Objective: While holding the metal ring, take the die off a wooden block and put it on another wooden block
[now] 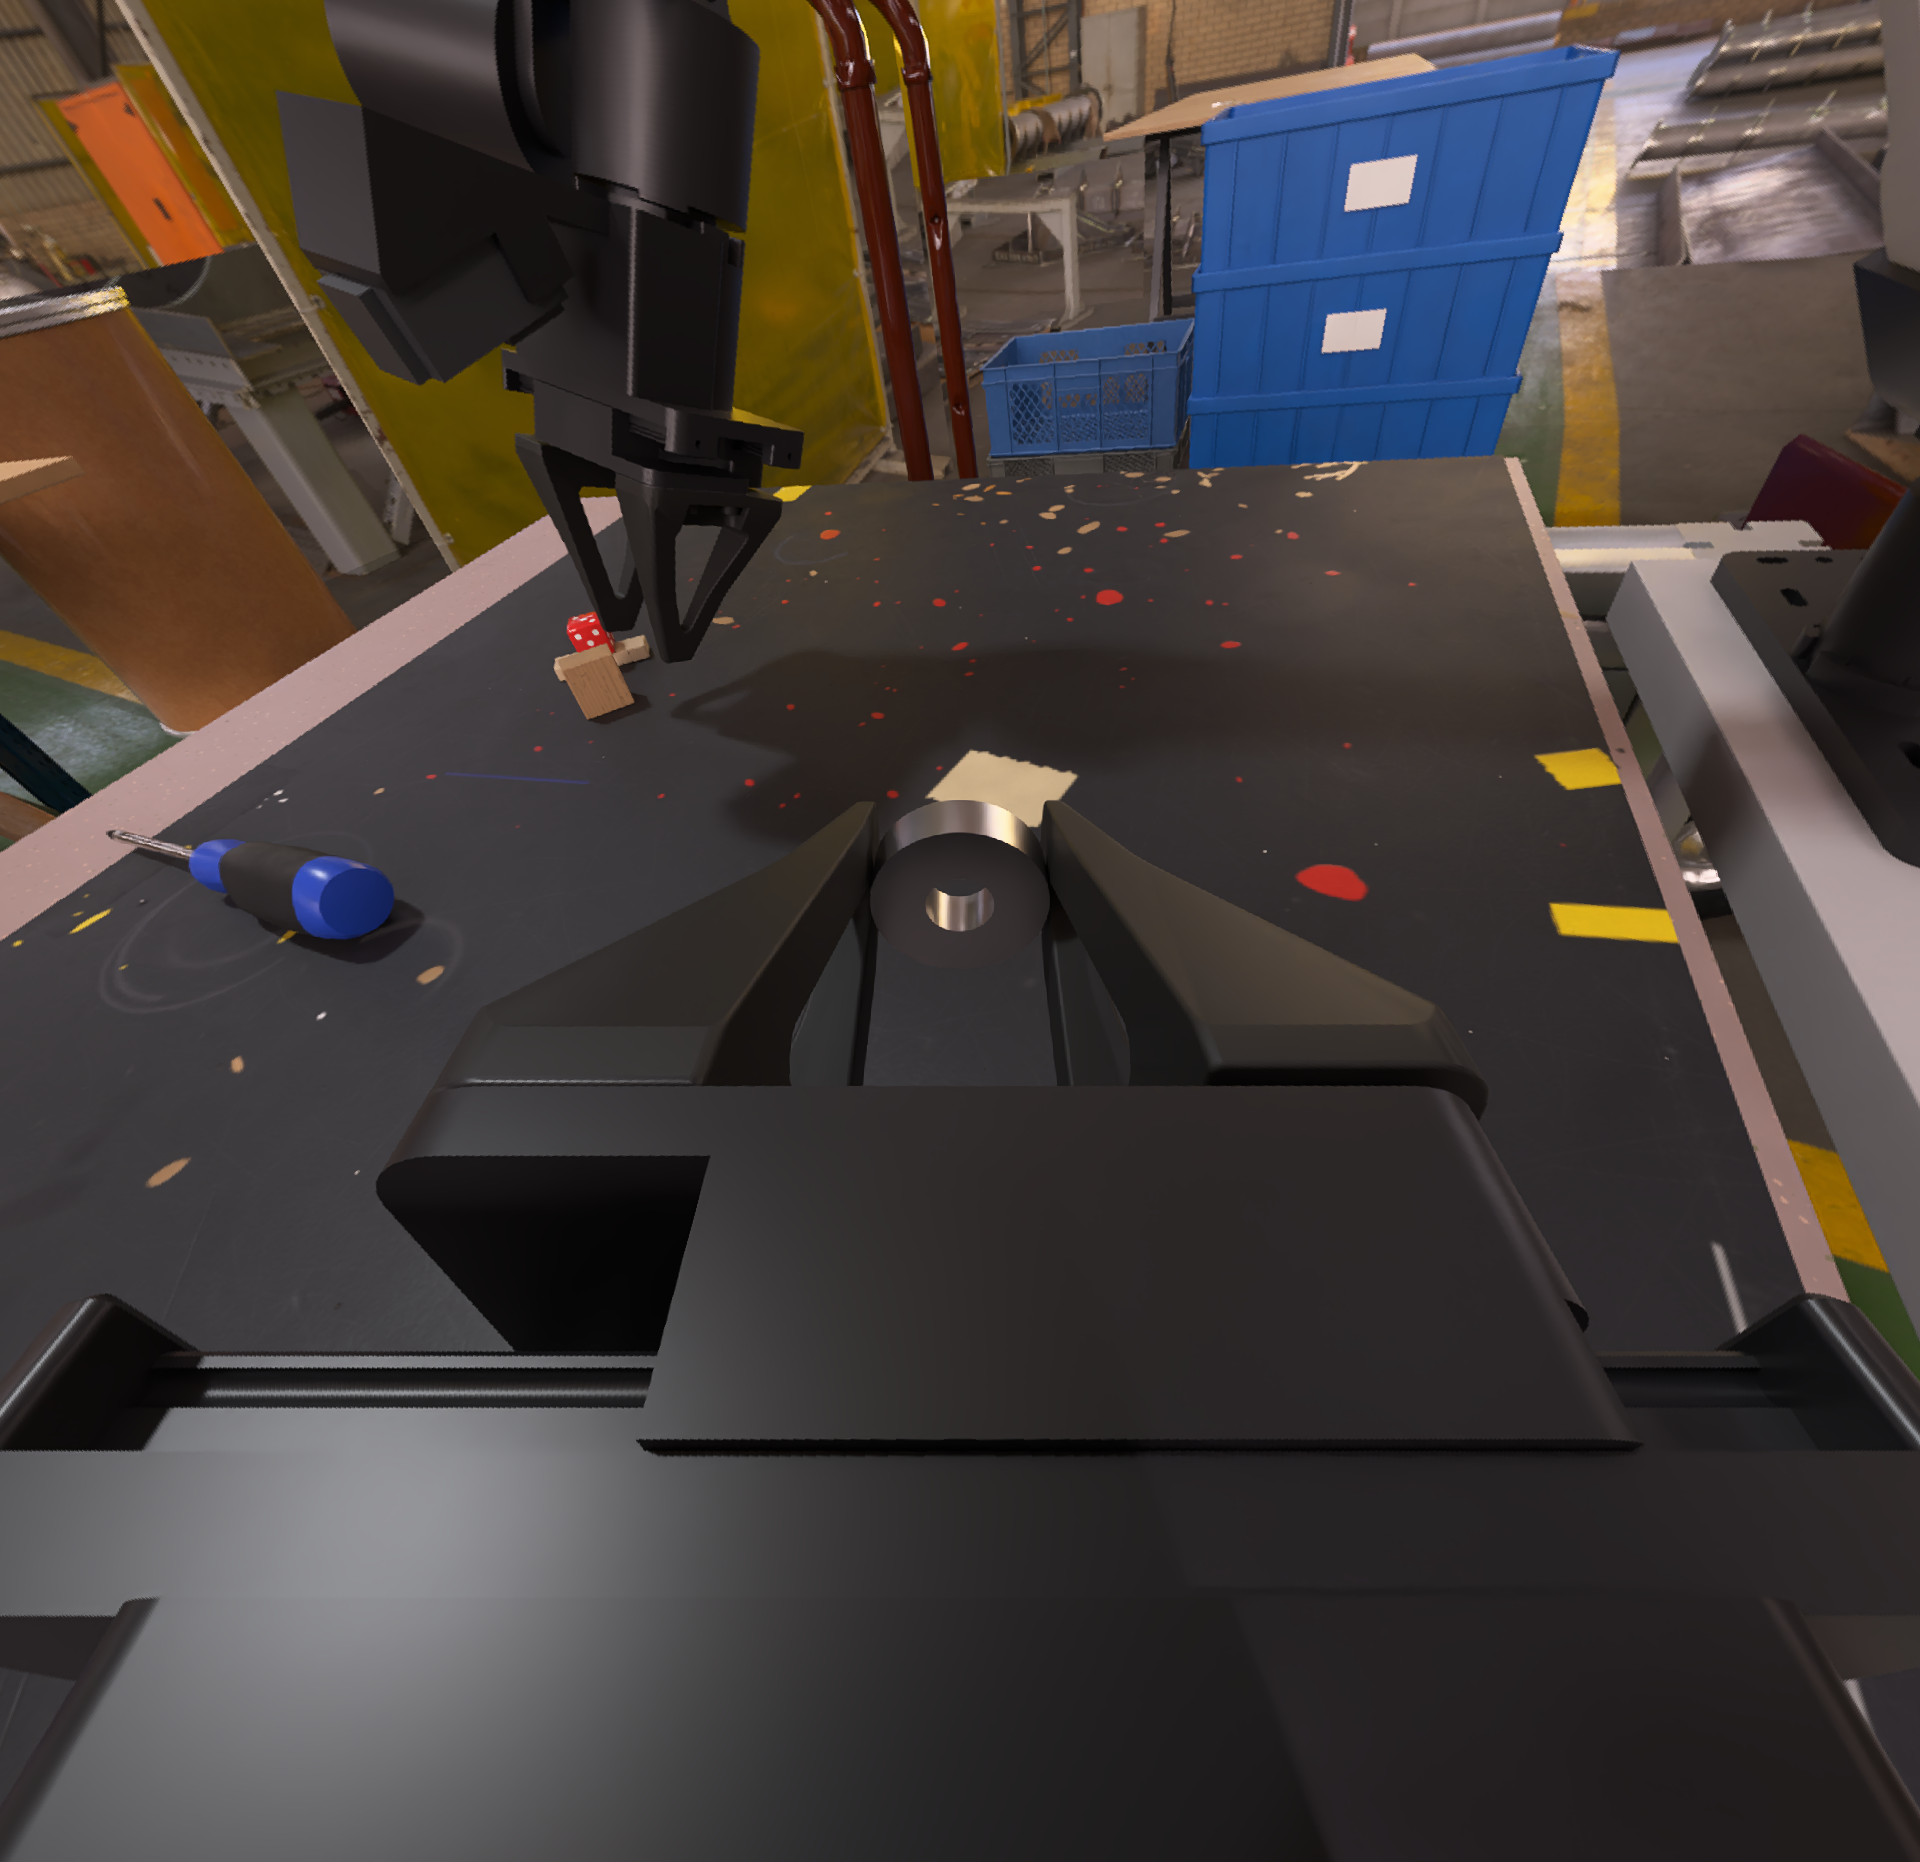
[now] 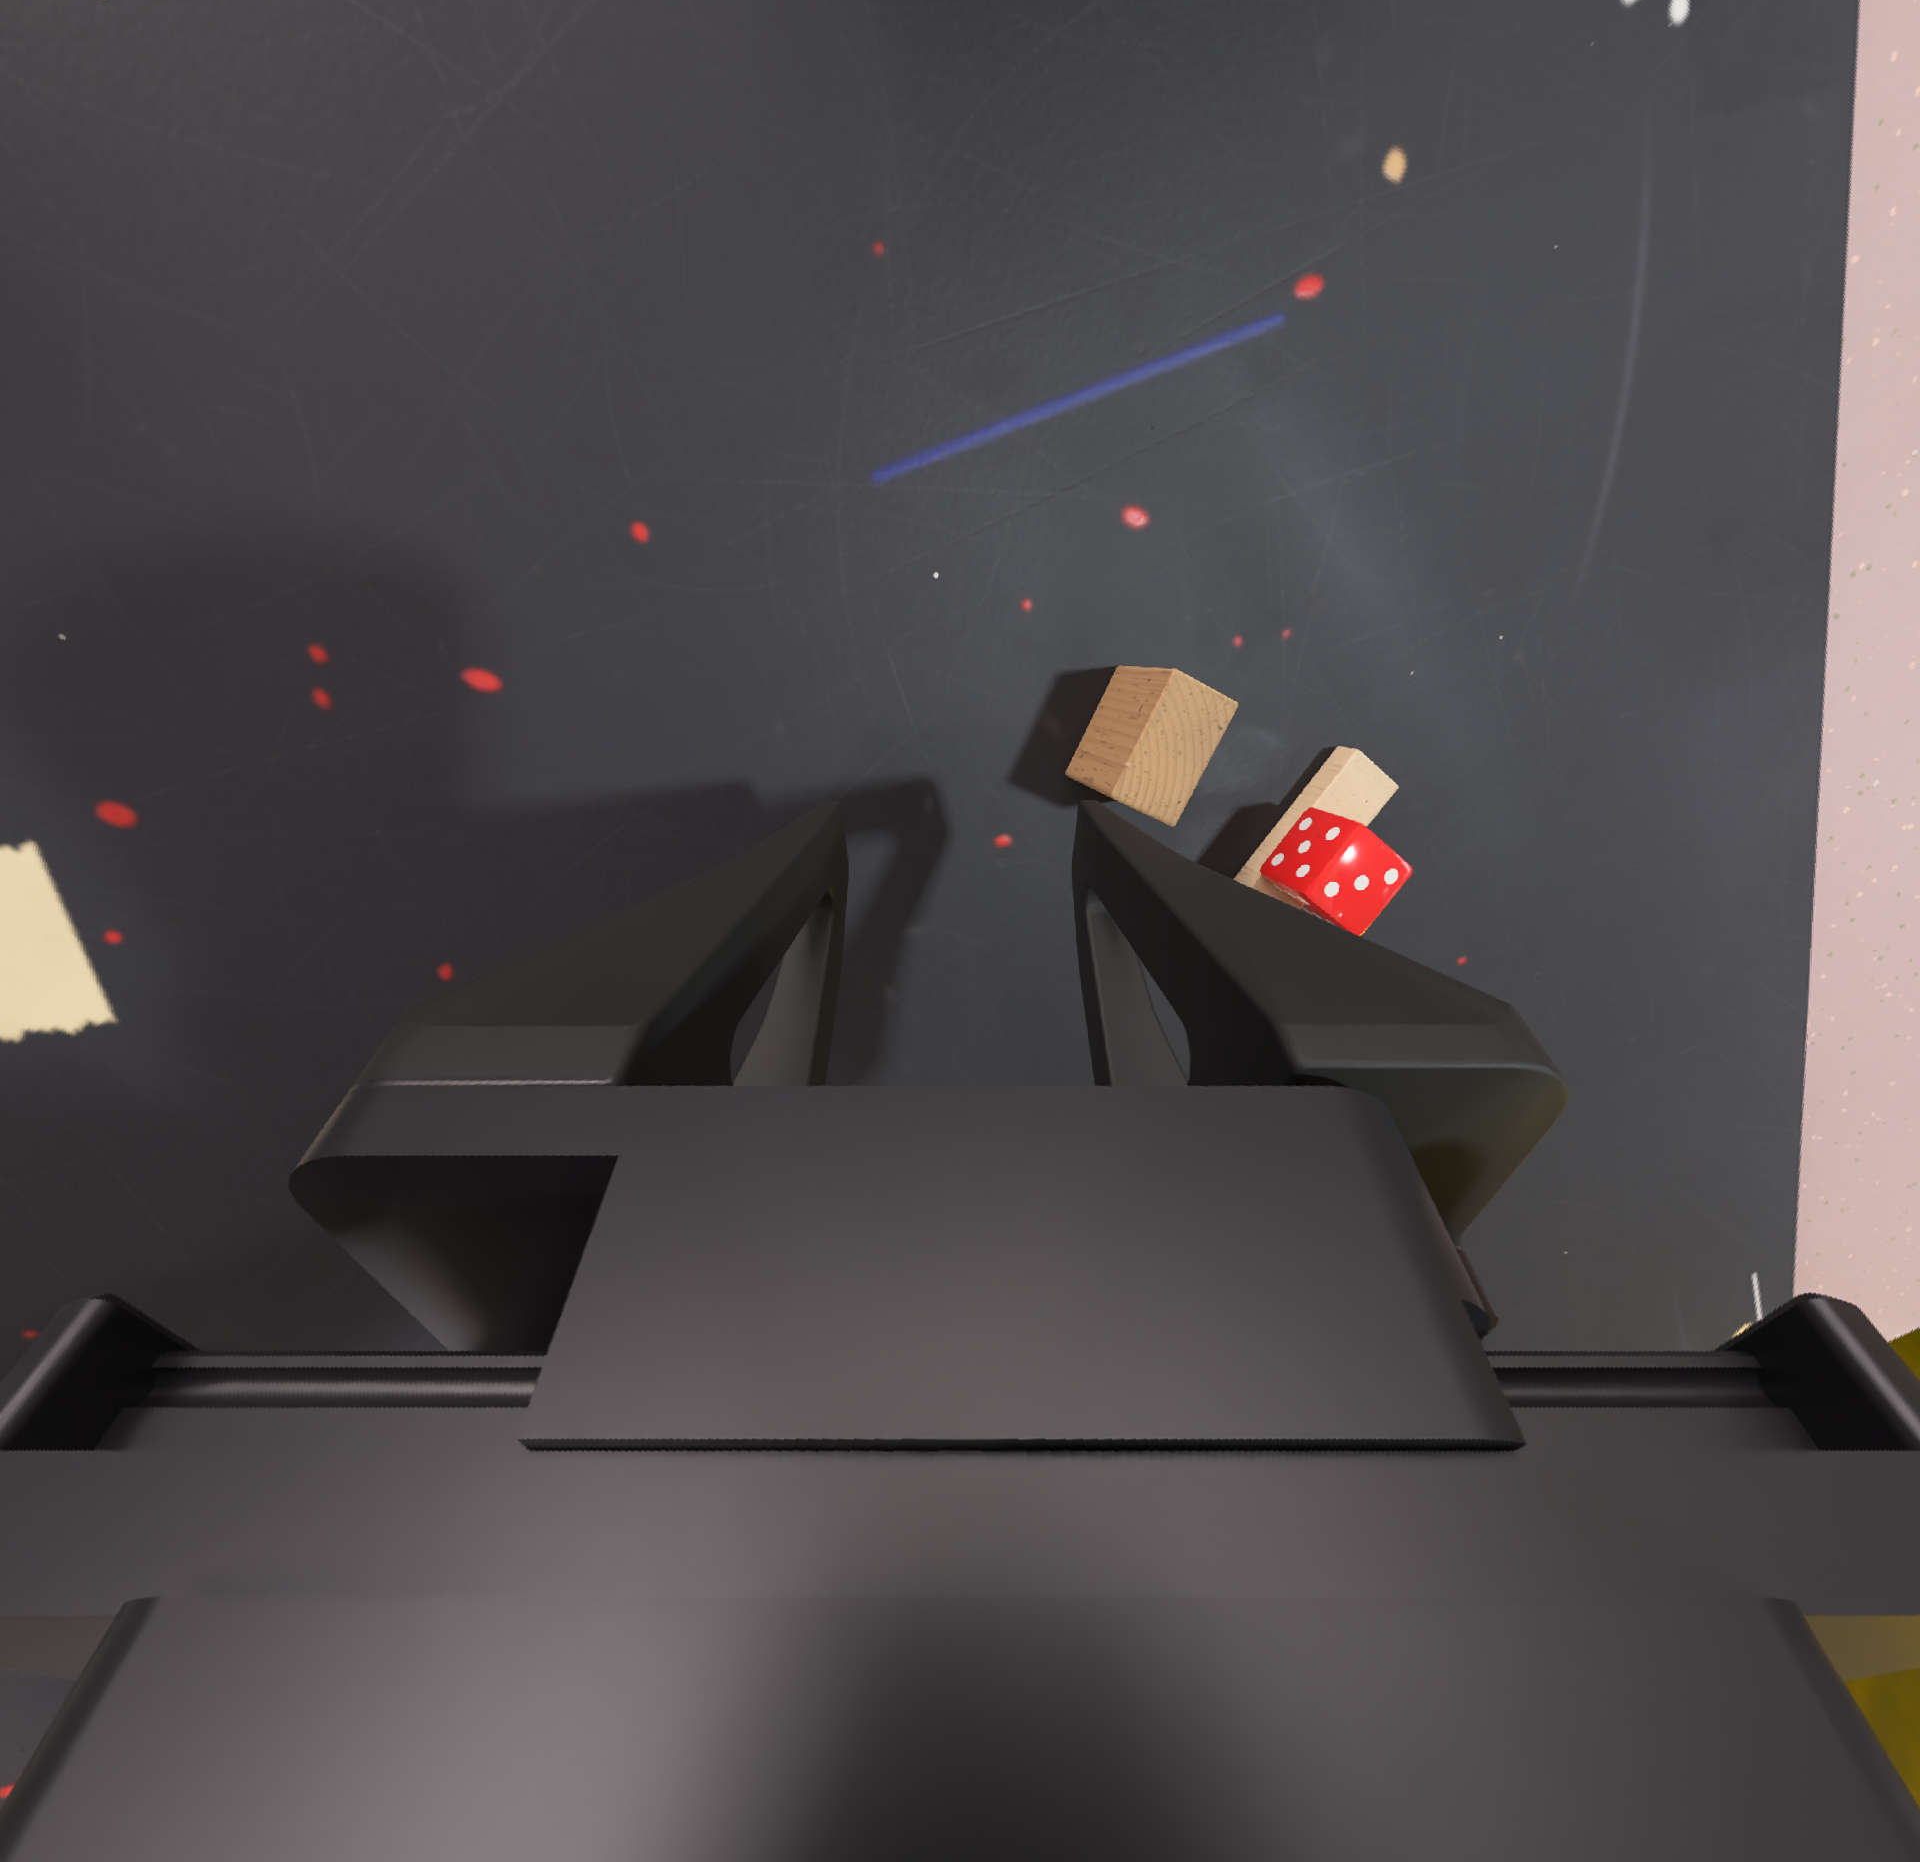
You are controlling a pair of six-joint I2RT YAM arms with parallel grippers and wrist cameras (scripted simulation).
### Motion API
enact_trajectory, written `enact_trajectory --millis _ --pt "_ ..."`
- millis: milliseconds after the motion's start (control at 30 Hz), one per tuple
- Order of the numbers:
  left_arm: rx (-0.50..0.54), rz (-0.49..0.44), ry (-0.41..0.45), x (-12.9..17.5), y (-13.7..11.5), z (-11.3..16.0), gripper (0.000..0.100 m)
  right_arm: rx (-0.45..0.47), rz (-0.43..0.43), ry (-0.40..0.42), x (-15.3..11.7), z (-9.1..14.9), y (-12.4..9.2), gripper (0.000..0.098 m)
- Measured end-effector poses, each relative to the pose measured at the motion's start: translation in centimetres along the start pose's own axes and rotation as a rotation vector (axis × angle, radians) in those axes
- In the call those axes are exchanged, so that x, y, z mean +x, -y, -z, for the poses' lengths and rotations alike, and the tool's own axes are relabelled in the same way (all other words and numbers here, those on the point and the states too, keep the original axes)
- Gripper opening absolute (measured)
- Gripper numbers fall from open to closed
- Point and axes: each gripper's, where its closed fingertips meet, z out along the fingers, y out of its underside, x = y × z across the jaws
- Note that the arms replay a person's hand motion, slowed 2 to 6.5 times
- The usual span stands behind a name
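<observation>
My left gripper (image 1: 958, 825) is shut on the metal ring (image 1: 958, 882), held above the dark table (image 1: 1247, 669). My right gripper (image 2: 958, 810) is open and empty, pointing down at the table; it also shows in the left wrist view (image 1: 649, 649) left of centre. A red die (image 2: 1337, 870) with white dots sits on a pale flat wooden block (image 2: 1340, 789), just right of my right finger and outside the jaws. A darker wooden cube (image 2: 1151, 744) stands beside them, near that fingertip. In the left wrist view the die (image 1: 584, 631) and cube (image 1: 597, 682) are beside the right gripper.
A blue-handled screwdriver (image 1: 275, 882) lies at the table's left. Blue crates (image 1: 1371, 254) stand beyond the far edge. A cream tape patch (image 1: 1003, 778) and yellow tape marks (image 1: 1610, 922) are on the table. The pale table edge (image 2: 1870, 565) runs along the right.
</observation>
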Motion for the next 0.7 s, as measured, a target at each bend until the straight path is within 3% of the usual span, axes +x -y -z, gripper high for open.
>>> enact_trajectory --millis 500,700 --pt "0.020 0.035 0.021 -0.77 0.18 0.26 0.026 0.007 -0.008 -0.015 0.35 0.11 0.19 0.0323" --pt "0.020 0.036 0.021 -0.76 0.16 0.27 0.026 -0.003 -0.053 -0.037 0.87 0.16 0.04 0.0317"
